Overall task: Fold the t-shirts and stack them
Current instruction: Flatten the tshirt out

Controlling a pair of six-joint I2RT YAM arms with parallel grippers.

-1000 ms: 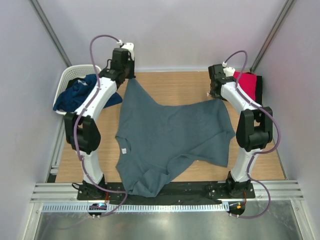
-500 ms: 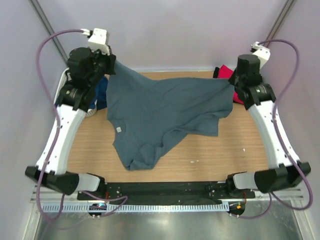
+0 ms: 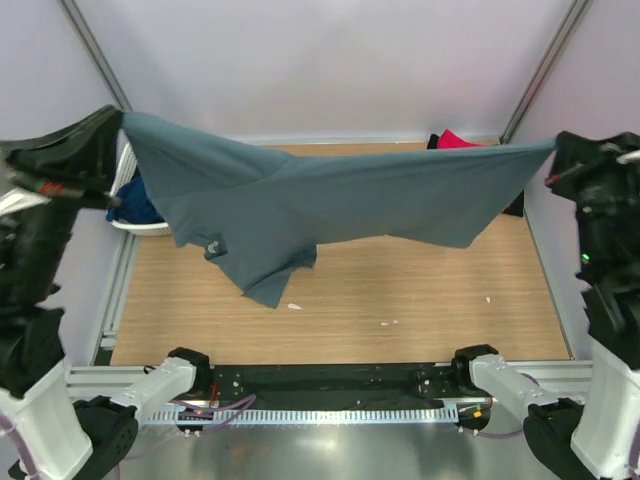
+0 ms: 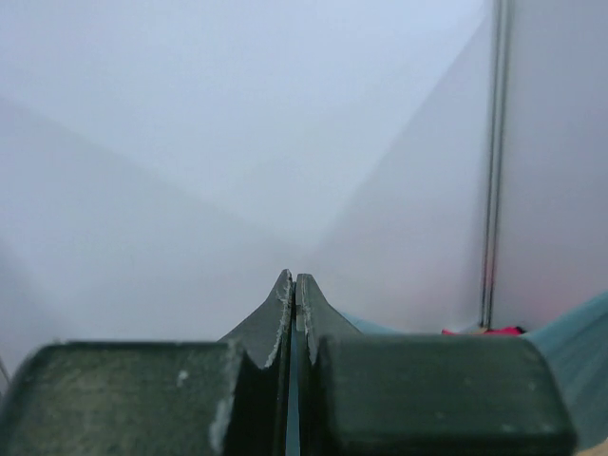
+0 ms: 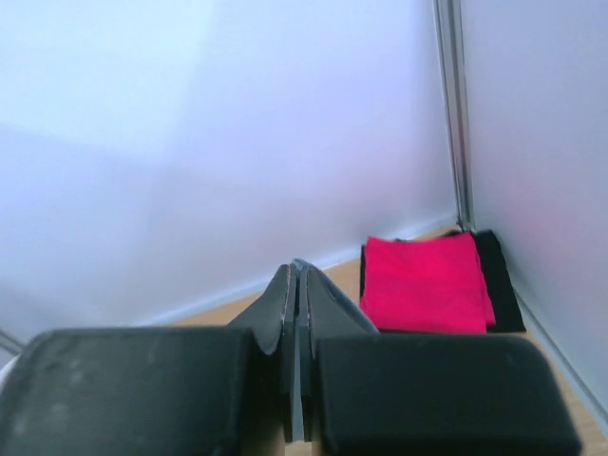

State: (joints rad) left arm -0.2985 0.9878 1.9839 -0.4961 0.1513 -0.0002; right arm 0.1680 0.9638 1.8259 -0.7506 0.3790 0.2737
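A slate grey-blue t-shirt [image 3: 330, 195] hangs stretched in the air between both arms, high above the table, its lower part drooping at the left. My left gripper [image 3: 122, 118] is shut on its left corner; a thin strip of cloth shows between the fingers in the left wrist view [image 4: 294, 285]. My right gripper [image 3: 555, 142] is shut on its right corner, cloth between the fingers [image 5: 300, 275]. A folded red t-shirt [image 5: 423, 282] lies on a black one [image 5: 496, 275] at the back right. A navy t-shirt [image 3: 145, 205] lies in the basket.
A white lattice basket [image 3: 128, 222] stands at the back left, partly behind the hanging shirt. The wooden table [image 3: 400, 300] lies below. Grey walls and corner posts enclose the cell on three sides.
Both arms have risen and spread apart, lifting the grey-blue shirt fully off the table and pulling it taut between them.
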